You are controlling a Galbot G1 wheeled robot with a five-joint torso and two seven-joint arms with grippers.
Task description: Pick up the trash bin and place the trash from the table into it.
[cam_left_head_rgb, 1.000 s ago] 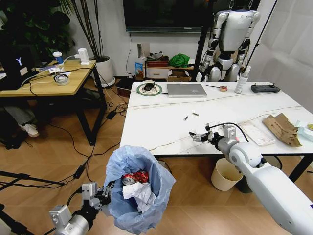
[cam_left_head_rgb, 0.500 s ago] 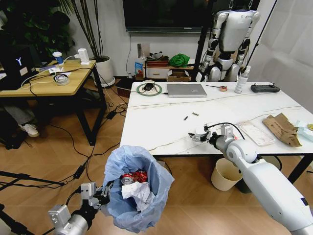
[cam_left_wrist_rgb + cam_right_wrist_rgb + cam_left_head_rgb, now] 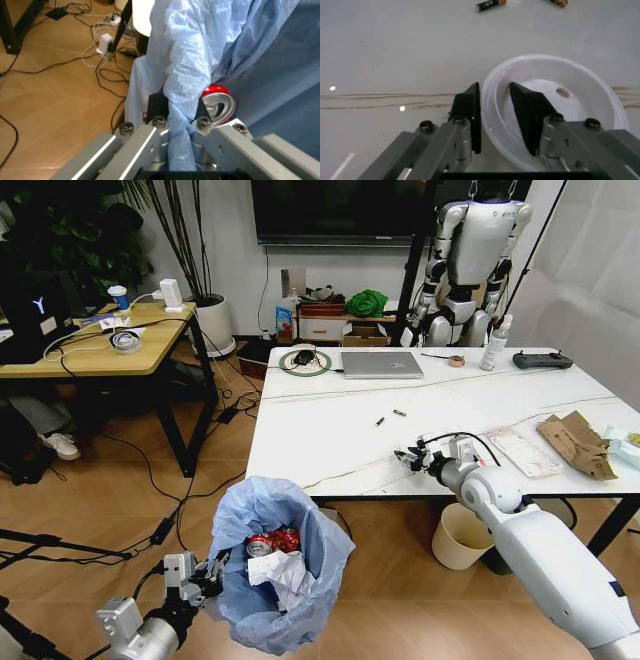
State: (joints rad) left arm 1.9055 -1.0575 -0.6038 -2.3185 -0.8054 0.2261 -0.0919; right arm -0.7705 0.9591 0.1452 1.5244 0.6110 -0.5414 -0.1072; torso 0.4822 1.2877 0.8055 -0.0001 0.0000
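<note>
Warm wooden floor spreads below me, crossed by black cables. At ten o'clock stands a wooden desk on black legs, dark plants behind it. A white wall at twelve carries a dark screen. A humanoid robot stands at one o'clock.

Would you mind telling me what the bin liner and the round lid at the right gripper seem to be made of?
Bin liner: thin plastic film, light blue, translucent, crinkled and glossy. Round lid: probably moulded plastic, smooth white, slightly translucent at its thin rim, with a small hole; the right gripper is closing around its rim.
</note>
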